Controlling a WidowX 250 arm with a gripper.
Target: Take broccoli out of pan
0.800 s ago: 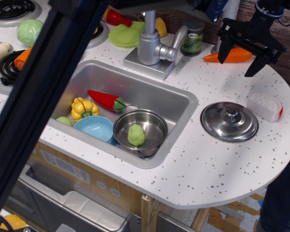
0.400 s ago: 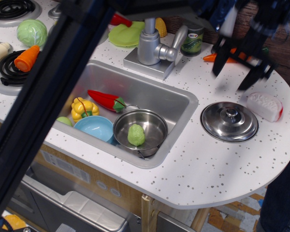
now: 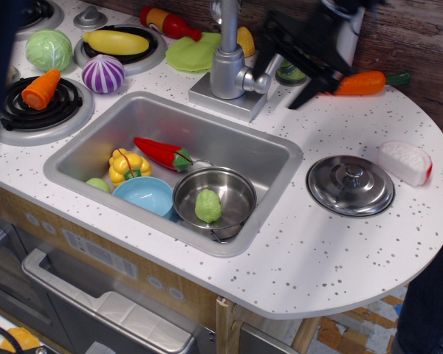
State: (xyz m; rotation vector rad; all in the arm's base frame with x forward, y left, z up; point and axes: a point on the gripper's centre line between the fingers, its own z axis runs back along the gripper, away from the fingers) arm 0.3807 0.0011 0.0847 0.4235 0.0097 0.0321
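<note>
The broccoli [image 3: 207, 206], a small light-green egg-shaped lump, lies inside the shiny steel pan [image 3: 240, 188], which stands in the right front part of the sink [image 3: 244, 151]. My gripper [image 3: 284, 77] is black and motion-blurred, up at the back beside the faucet, well above and behind the pan. Its fingers are spread apart and hold nothing.
In the sink also lie a light-blue bowl [image 3: 143, 195], a yellow pepper [image 3: 128, 165] and a red chili [image 3: 161, 152]. The faucet [image 3: 232, 68] stands behind the sink. A steel lid [image 3: 350, 184], a white-red piece [image 3: 404, 161] and a carrot [image 3: 363, 82] are on the right counter. Stove burners with vegetables are at the left.
My gripper has swept left from the far right counter edge to beside the faucet. The dark arm bar that crossed the left of the view has moved out of the way.
</note>
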